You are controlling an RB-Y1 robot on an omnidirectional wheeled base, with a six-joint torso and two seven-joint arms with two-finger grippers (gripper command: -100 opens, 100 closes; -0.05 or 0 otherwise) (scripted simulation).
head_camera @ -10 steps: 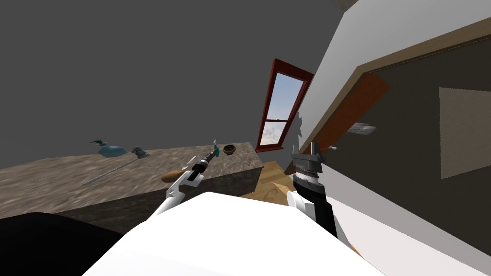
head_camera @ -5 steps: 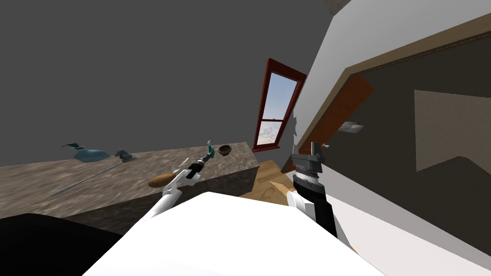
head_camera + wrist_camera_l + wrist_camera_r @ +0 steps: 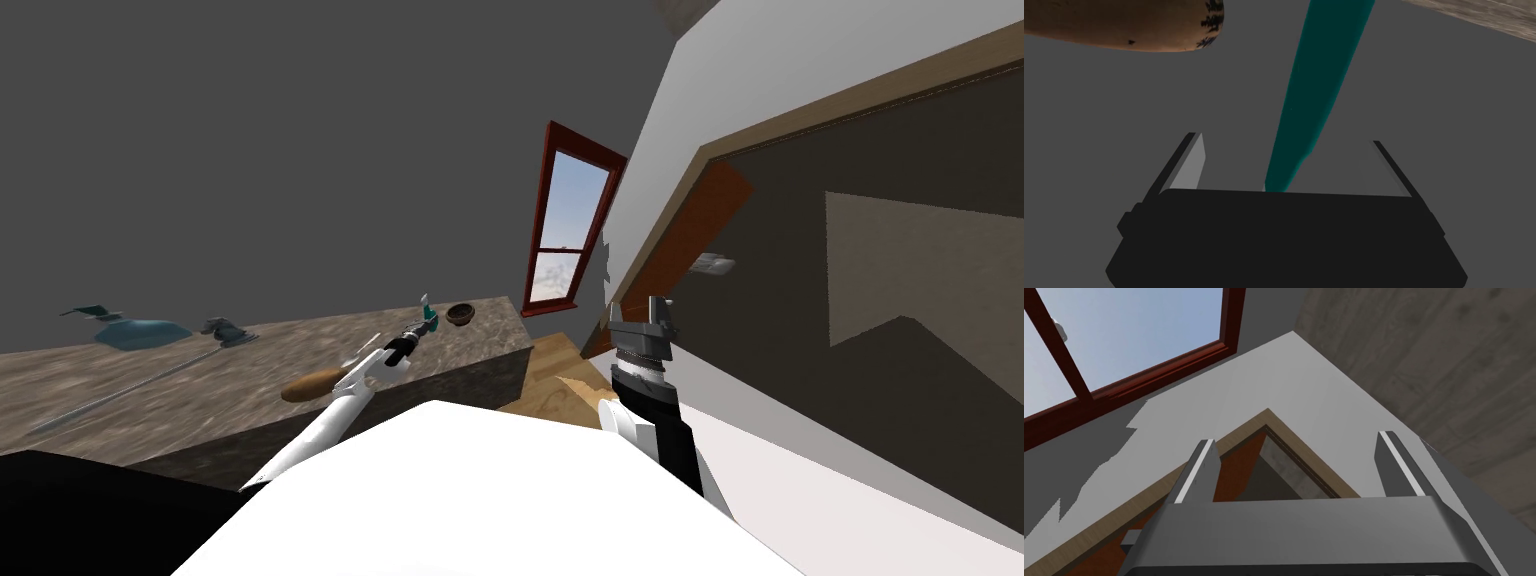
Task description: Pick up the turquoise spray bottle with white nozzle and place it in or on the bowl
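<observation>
left tool [image 3: 1286, 140] is open, the turquoise bottle [image 3: 1324, 75] between its fingers, untouched. close squarely on the bottle first, then carry it to the bowl [image 3: 460, 314] just beyond the tool.

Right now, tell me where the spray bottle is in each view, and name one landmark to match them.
Head view: spray bottle at the left end effector's tip, over the counter, short of the bowl.
Left wrist view: the teal spray bottle rises between the open fingers, touching neither.
Right wrist view: right end effector open, raised right of the counter.
Shared landmark: the mottled counter, beyond the bottle in the left wrist view.
</observation>
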